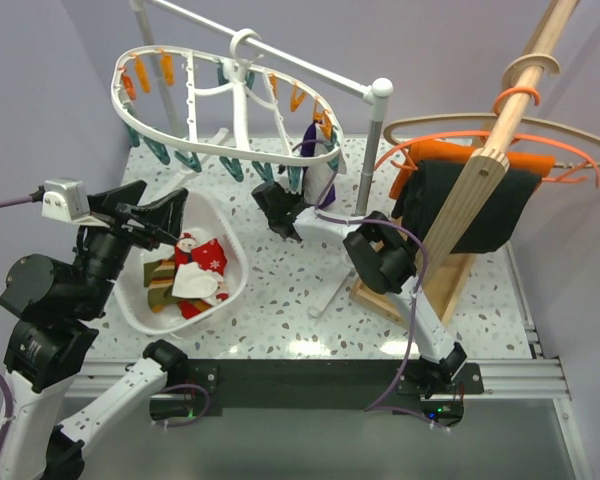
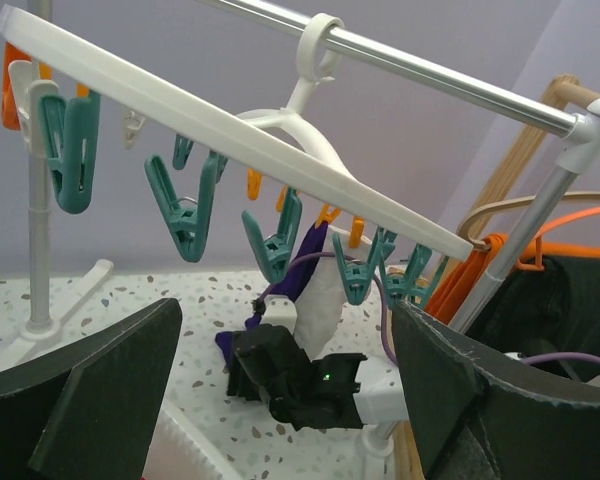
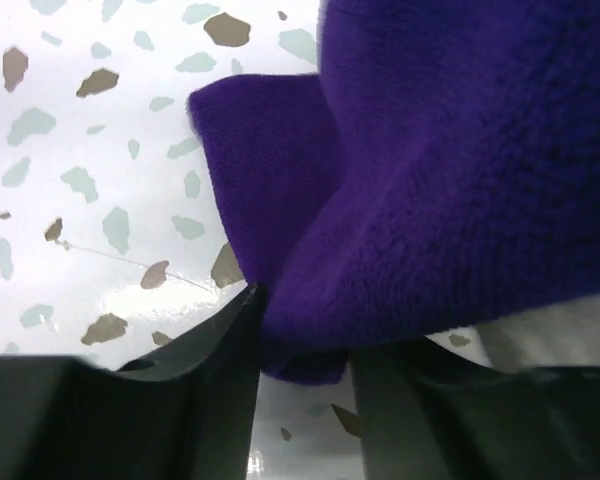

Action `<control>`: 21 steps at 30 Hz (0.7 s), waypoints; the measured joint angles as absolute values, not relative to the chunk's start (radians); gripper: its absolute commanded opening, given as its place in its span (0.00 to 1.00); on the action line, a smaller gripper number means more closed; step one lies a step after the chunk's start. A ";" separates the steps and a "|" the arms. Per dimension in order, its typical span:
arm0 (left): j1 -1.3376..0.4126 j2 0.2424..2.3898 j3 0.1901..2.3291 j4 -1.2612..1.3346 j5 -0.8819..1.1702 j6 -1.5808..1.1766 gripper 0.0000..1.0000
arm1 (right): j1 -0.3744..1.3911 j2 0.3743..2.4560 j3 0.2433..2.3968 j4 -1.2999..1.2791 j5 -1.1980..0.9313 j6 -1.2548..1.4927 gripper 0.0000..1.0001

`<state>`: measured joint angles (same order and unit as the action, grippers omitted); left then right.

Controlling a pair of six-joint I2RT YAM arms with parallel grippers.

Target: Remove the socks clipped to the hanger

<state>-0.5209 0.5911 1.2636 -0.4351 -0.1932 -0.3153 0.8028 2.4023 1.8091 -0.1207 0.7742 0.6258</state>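
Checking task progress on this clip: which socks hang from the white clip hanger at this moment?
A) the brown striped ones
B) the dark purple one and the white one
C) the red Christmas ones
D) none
B: the dark purple sock and the white sock hang from the hanger, while the red socks and striped socks lie in the white basin.

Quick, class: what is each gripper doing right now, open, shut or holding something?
Left gripper: open, empty.
Right gripper: jaws either side of the purple sock's lower end; whether clamped cannot be told.
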 measured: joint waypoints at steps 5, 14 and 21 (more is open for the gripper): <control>-0.521 0.586 1.260 -0.434 -0.199 -0.315 0.90 | 0.803 2.402 1.806 -0.139 0.795 0.643 0.00; -0.525 0.585 1.256 -0.426 -0.199 -0.315 0.90 | 0.837 2.281 1.637 -0.147 0.866 0.581 0.00; -0.525 0.582 1.236 -0.412 -0.186 -0.315 0.90 | 0.912 2.081 1.449 -0.162 0.904 0.538 0.00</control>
<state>-0.5251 0.5816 1.2358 -0.4118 -0.1856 -0.3153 0.9119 2.0808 1.4490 -0.1623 0.9043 0.5377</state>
